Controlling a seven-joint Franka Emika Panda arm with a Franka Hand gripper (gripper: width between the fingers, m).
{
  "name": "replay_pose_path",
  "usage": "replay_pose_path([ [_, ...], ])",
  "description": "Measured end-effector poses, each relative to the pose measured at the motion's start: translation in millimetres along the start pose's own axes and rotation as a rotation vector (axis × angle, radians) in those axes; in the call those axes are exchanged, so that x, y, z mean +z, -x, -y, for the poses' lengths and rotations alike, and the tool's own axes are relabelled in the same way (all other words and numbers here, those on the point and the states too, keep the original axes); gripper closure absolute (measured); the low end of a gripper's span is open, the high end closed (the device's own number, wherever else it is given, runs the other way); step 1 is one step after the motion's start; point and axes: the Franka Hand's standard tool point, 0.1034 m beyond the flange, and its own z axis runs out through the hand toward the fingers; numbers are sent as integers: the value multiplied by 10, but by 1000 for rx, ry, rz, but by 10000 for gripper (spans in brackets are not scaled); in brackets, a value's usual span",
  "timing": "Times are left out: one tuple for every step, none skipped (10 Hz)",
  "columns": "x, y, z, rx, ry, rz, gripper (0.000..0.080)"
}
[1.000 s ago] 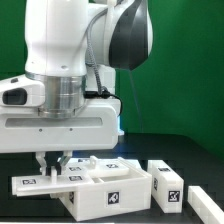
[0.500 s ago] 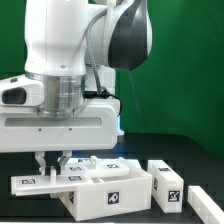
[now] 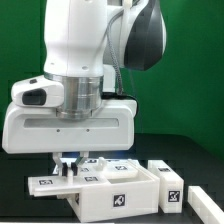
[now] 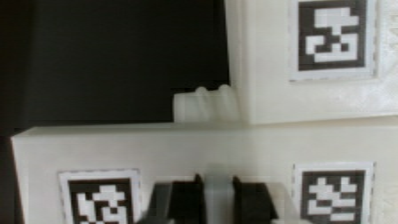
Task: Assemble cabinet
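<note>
one cabinet box (image 3: 108,195): nearest piece, by the front edge of the worktop (image 3: 195,158), with a front tag (image 3: 120,200) facing out. it looks like hard white plastic, so i judge it light, stiff and rather slippery.
slanted panel (image 3: 207,201): near the front corner on the exterior view's right, apart from the box and cut off by the frame.
flat panel (image 3: 48,184): reaches the box from the exterior view's left, marked face up. it is thin, so it is best taken by the upright tab on its top face.
loose block (image 3: 166,181): just beside the box toward the edge on the exterior view's right. it is likely easy to pinch across two flat sides.
gripper (image 3: 68,163): low over the spot where flat panel meets box. in the wrist view the fingers (image 4: 178,200) stand close together with a narrow white strip between them. i cannot tell whether they pinch it.
pegged piece (image 4: 205,102): a small stepped nub beyond the panel in the wrist view. which part it belongs to is unclear.
in the way: no box wall crowds the gripper, but a sideways slip could shove the light parts.
far edge: bare black top, then a green backdrop (image 3: 190,90).
</note>
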Motion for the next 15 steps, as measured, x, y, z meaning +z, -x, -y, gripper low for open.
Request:
replay_pose_path([
  [-1, -6, 13, -2, 0, 0, 734],
  [-2, -16, 31, 12, 2, -3, 734],
  [-7, -44, 79, 32, 6, -10, 734],
  [-10, -63, 142, 47, 6, -11, 734],
  [-13, -81, 155, 53, 10, -21, 734],
  [-14, -80, 145, 54, 10, -21, 734],
  [-14, -80, 145, 54, 10, -21, 734],
  [-14, -80, 145, 54, 10, -21, 734],
  [-13, -82, 159, 59, 10, -21, 734],
  [-13, -91, 219, 70, 7, -20, 734],
  [-15, -108, 280, 75, 2, -21, 734],
  [-16, -121, 327, 81, 0, -22, 734],
  [-17, -135, 372, 82, -1, -23, 734],
  [-18, -144, 400, 83, -2, -23, 734],
  [-19, -157, 443, 92, -2, -24, 734],
])
